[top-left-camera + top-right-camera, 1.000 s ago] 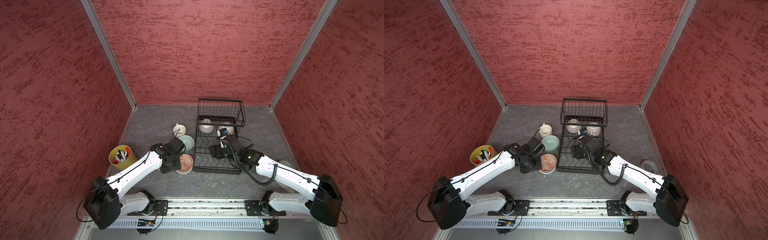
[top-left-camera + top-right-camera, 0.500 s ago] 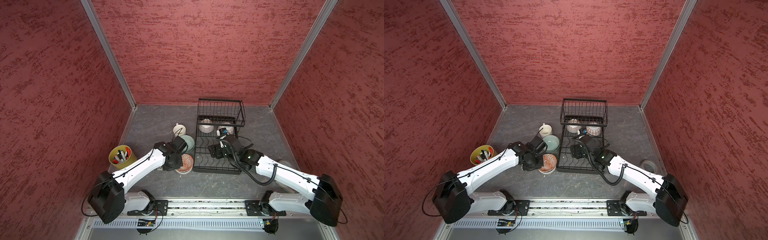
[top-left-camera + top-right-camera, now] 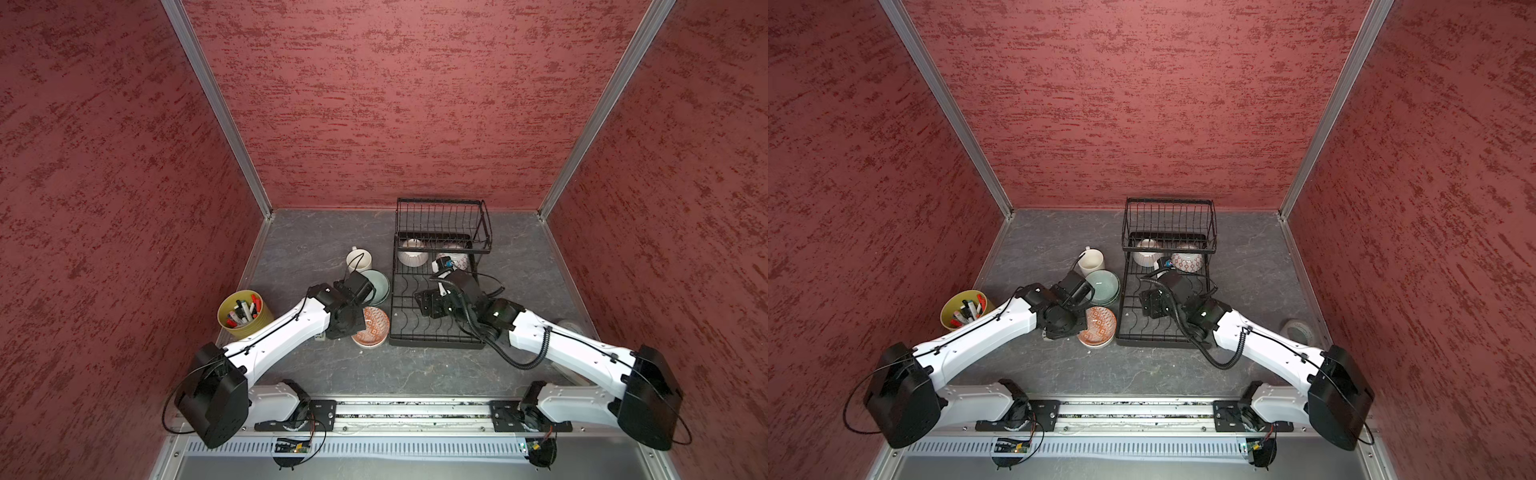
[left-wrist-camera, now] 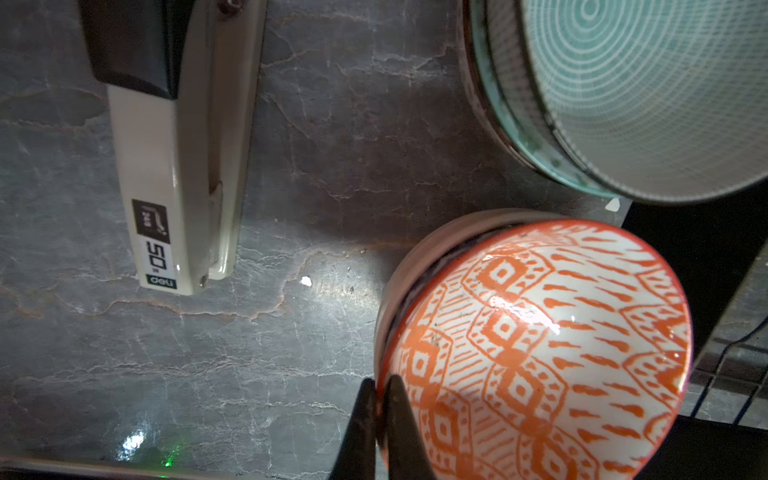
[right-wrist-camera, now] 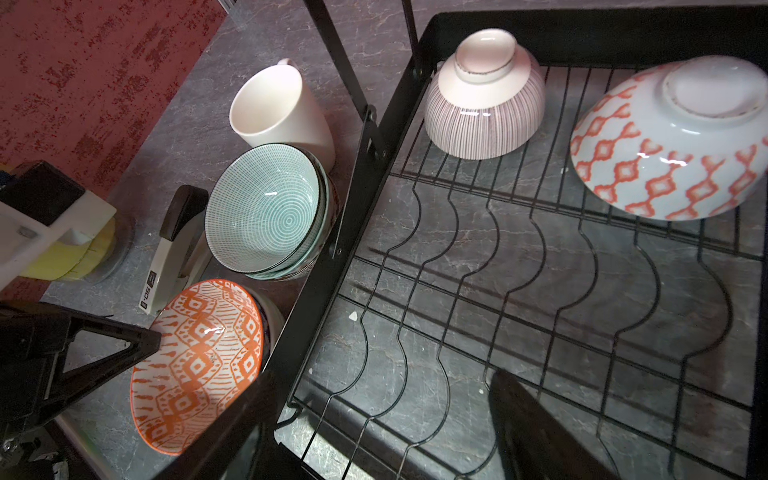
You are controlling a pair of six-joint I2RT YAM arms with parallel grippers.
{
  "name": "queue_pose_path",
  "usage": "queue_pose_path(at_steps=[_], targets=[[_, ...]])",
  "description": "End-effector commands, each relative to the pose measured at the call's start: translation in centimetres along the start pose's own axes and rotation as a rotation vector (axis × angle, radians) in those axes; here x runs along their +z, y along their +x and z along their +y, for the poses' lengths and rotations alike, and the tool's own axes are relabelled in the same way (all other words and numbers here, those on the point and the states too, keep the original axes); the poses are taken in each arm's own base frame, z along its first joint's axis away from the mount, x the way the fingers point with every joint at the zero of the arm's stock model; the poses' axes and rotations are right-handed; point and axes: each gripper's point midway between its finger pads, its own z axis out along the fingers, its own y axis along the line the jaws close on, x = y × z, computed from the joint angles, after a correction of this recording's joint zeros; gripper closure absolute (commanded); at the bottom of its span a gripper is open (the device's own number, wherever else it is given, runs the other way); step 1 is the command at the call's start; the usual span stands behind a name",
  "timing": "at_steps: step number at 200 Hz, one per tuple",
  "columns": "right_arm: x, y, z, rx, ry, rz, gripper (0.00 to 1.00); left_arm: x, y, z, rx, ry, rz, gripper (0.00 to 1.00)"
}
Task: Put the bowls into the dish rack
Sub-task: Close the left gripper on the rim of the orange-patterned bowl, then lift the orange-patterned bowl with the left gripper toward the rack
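Observation:
My left gripper (image 4: 380, 390) is shut on the near rim of an orange-patterned bowl (image 4: 540, 353), one finger inside the rim and one outside. That bowl (image 3: 374, 326) is nested in another bowl on the table, just left of the dish rack (image 3: 436, 344). A pale green bowl (image 3: 376, 284) tops a second stack behind it. Upside down at the back of the rack's lower tier are a pink-striped bowl (image 5: 486, 108) and an orange-diamond bowl (image 5: 673, 166). My right gripper (image 5: 386, 415) hangs open over the rack's wavy wires, holding nothing.
A cream mug (image 3: 359, 259) stands behind the green stack. A stapler (image 4: 178, 166) lies on the table left of the bowls. A yellow-green pot of markers (image 3: 245, 313) is at the far left. A tape roll (image 3: 1298, 332) lies at the right. The rack's upper basket (image 3: 440, 224) overhangs the back.
My left gripper has closed onto the orange-patterned bowl's rim after shifting slightly toward it. The right arm has stayed where it was.

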Motion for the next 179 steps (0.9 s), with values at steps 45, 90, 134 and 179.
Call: queue_pose_path(at_steps=[45,90,134,179], targets=[[-0.2,-0.4,1.2,0.019,-0.055,-0.016,0.19,-1.2,-0.5,-0.4,0.028,0.046,-0.046,1.0],[-0.1,-0.6,1.5,0.013,-0.067,-0.013,0.19,-2.3,-1.1,-0.5,0.03,0.088,-0.091,1.0],[0.2,-0.6,2.2,0.021,-0.096,-0.008,0.19,-3.5,-1.8,-1.0,0.035,0.155,-0.134,1.0],[0.4,-0.6,2.7,0.031,-0.125,0.0,0.19,-5.2,-2.3,-1.2,0.026,0.229,-0.186,1.0]])
